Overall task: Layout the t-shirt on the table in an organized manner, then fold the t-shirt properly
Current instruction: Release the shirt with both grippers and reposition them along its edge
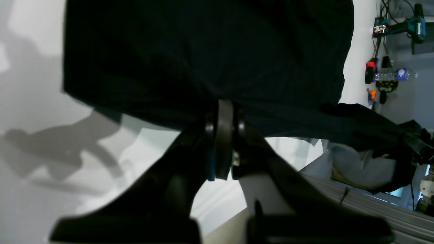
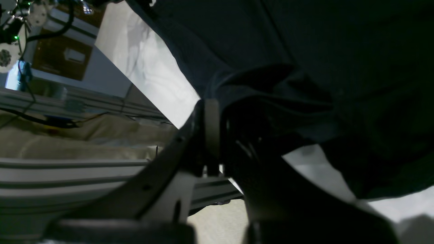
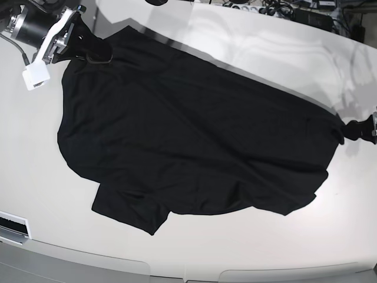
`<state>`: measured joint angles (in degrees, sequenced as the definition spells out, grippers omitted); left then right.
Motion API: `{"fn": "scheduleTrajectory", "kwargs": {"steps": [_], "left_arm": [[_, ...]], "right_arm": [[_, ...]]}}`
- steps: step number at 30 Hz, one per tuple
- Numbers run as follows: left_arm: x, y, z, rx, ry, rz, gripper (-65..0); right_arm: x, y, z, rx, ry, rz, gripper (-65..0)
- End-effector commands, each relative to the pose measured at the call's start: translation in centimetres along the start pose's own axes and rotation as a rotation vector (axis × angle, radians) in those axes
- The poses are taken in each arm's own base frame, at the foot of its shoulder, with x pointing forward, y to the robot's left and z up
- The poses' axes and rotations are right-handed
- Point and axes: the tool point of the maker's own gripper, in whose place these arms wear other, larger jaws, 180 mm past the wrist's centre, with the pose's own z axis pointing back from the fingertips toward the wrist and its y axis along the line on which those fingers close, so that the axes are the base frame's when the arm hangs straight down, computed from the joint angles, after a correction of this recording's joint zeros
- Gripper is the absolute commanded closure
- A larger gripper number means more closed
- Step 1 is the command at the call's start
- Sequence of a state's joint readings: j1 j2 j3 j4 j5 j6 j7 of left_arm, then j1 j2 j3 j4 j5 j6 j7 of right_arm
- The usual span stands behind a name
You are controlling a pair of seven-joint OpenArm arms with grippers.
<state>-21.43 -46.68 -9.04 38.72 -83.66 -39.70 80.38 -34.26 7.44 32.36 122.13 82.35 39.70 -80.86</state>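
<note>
The black t-shirt (image 3: 188, 141) lies spread across the white table (image 3: 265, 47), stretched from upper left to right, with a sleeve sticking out at the lower left. My right gripper (image 3: 97, 53) is at the shirt's upper-left corner, shut on the fabric. The right wrist view shows its fingers (image 2: 212, 112) pinching a bunched fold of the t-shirt (image 2: 305, 51). My left gripper (image 3: 352, 130) is at the far right tip of the shirt, shut on it. In the left wrist view its fingers (image 1: 224, 118) clamp the edge of the t-shirt (image 1: 203, 51), lifted well off the table.
A small white box (image 3: 35, 78) hangs by the arm at the upper left. Cables and gear (image 3: 283, 9) lie along the far edge. The curved front edge (image 3: 177, 265) runs below the shirt. Tools (image 1: 407, 27) hang beyond the table in the left wrist view.
</note>
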Motion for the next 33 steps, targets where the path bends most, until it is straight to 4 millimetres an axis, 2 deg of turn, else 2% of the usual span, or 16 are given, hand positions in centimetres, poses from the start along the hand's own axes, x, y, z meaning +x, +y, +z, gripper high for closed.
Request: {"fn": "scheduleTrajectory", "kwargs": {"steps": [1, 4, 8, 12, 17, 21, 30, 33], "left_arm": [[1.9, -0.3, 1.8, 0.011, -0.051, -0.037, 0.0], [2.3, -0.9, 1.6, 0.004, -0.051, -0.065, 0.0], [4.4, -1.5, 1.5, -0.010, -0.154, -0.077, 0.0], [4.7, -1.9, 0.7, -0.033, -0.173, -0.074, 0.0], [4.3, -2.8, -1.3, -0.078, -0.172, -0.062, 0.0], [4.5, -3.1, -1.6, -0.087, -0.185, -0.061, 0.0], [9.1, -5.1, -0.8, -0.114, -0.300, -0.115, 0.0], [9.6, -5.3, -1.3, -0.112, -0.315, -0.123, 0.0]], "right_arm": [[1.0, 0.6, 0.2, 0.016, -0.033, 0.031, 0.0], [1.6, 0.0, 0.3, -0.003, -0.027, 0.064, 0.0], [1.9, -2.4, 0.2, -0.112, 0.028, 0.120, 0.0], [1.9, -4.0, 0.3, -0.181, 0.069, 0.145, 0.0], [2.6, -4.4, -0.4, -0.162, 0.065, 0.160, 0.0], [2.1, -5.3, -1.3, -0.155, 0.095, 0.140, 0.0], [2.9, -5.9, -2.1, -0.147, 0.086, 0.146, 0.0], [3.1, -5.9, -2.1, -0.147, 0.079, 0.147, 0.0]]}}
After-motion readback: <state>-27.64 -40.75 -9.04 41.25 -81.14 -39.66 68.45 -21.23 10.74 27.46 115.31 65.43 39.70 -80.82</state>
